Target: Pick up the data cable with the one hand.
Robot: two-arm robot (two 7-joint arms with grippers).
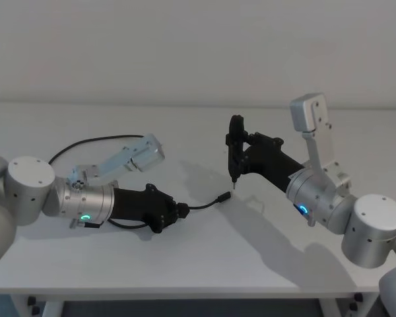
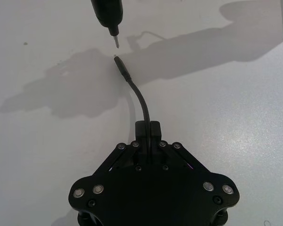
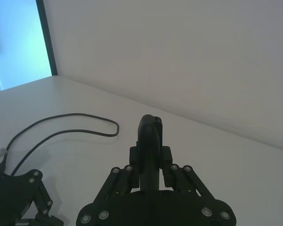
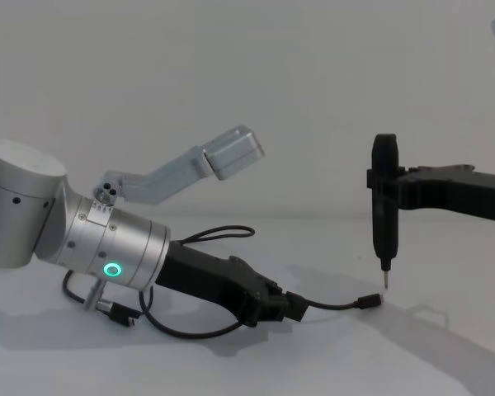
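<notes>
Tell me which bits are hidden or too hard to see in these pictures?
1. Left wrist view: the left gripper covers the data cable where it pinches it.
2. Left wrist view: the top edge cuts off the pen-like tool above its tip.
3. Right wrist view: the right gripper and the tool's own body hide the tool's tip.
4. Head view: the left arm hides the cable's middle stretch.

A slim black pen-like tool (image 1: 235,148) with a metal tip stands upright out beyond the fingertips of the left claw (image 1: 182,210), its tip pointing down close over the white counter (image 1: 204,264). The counter spreads beneath the claw, crossed by grey shadows (image 2: 85,89). Behind rises a plain pale wall (image 1: 185,46). A blue panel (image 3: 14,42) in a dark frame stands past the counter's far edge.
</notes>
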